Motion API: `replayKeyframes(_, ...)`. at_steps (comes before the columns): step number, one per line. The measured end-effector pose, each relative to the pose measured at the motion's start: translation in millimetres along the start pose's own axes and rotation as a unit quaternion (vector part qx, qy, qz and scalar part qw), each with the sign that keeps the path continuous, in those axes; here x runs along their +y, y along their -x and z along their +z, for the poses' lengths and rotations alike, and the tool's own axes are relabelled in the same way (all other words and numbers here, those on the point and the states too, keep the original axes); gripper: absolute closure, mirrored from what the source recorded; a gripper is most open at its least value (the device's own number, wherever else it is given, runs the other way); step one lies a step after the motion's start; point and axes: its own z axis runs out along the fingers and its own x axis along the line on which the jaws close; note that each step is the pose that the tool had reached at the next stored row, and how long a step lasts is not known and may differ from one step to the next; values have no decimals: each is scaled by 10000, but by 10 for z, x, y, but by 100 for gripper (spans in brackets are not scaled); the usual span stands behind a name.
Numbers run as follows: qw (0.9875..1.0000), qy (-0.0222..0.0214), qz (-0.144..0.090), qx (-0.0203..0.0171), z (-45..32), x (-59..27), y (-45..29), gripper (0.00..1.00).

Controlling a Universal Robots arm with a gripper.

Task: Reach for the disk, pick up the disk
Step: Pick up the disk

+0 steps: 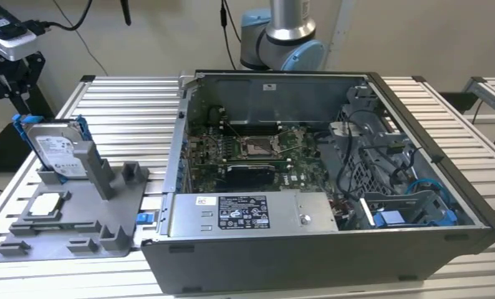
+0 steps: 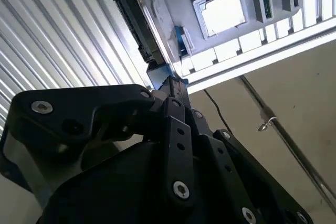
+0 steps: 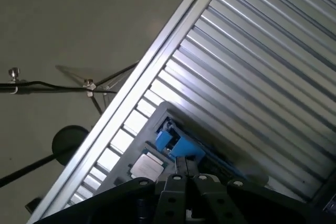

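Slatted aluminium table (image 1: pixel 131 106) carried a grey fixture plate (image 1: pixel 73 230) at its near corner on the exterior view's left; the disk (image 1: pixel 55 149) stood upright on edge in a slot at the plate's far end, label face toward the camera, blue bracket (image 1: pixel 23 128) framing its sides; silver CPU chip (image 1: pixel 46 205) lay flat in a recess on the same plate, just nearer than the disk; open grey computer case (image 1: pixel 447 187) took up the middle and the exterior view's right of the table, motherboard (image 1: pixel 247 149) on its floor, labelled power supply (image 1: pixel 247 215) along its near wall; arm base (image 1: pixel 281 37) rose behind the table's far edge.

Gripper (image 2: pixel 176 83) showed in both wrist views as black linkages converging to one tip; fingertips were pressed together, pinching nothing; the tip pointed down at the disk's blue-framed end; in the second wrist view the disk (image 2: pixel 139 22) appeared edge-on with the chip (image 2: pixel 223 11) beside it on the plate; contact between tip and bracket could not be told from the wrist views.
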Motion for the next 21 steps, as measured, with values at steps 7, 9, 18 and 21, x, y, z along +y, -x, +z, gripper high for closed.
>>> replayKeyframes(7, 9980, -5, -640, 18, 1, 0, 0, 100)
replayKeyframes(9, 9966, -10, -822, 19, 2, 0, 0, 100)
replayKeyframes(18, 9865, -32, -1636, 20, 6, 0, 0, 100)
replayKeyframes(21, 9817, -31, -1904, 30, 5, 0, 0, 100)
